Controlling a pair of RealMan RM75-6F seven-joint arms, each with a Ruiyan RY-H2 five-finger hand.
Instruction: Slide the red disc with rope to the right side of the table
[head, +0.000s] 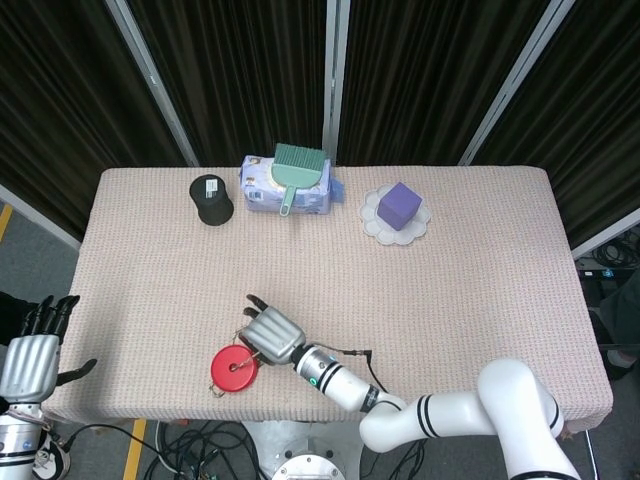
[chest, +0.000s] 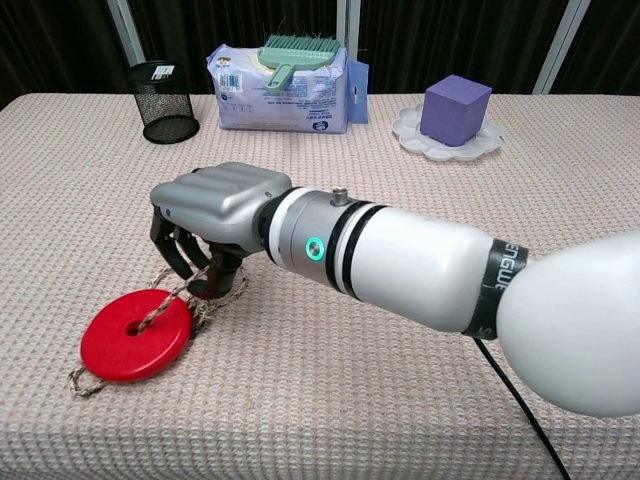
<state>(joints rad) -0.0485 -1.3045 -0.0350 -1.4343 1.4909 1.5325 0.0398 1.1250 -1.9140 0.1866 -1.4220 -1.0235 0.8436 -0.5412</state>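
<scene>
The red disc (head: 234, 368) (chest: 135, 335) lies flat near the table's front edge, left of centre, with a tan rope (chest: 160, 308) threaded through its hole. My right hand (head: 268, 333) (chest: 215, 205) sits palm down just right of the disc. Its fingers are curled down around the rope loop beside the disc's rim. The fingertips are partly hidden under the palm. My left hand (head: 30, 360) hangs off the table's left front corner, fingers spread, holding nothing; only the head view shows it.
At the back stand a black mesh cup (head: 211, 199) (chest: 163, 101), a wipes pack with a green brush on top (head: 288, 185) (chest: 285, 85), and a purple cube (head: 399, 205) (chest: 456, 107) on a white plate (head: 372, 224). My right forearm lies along the front edge.
</scene>
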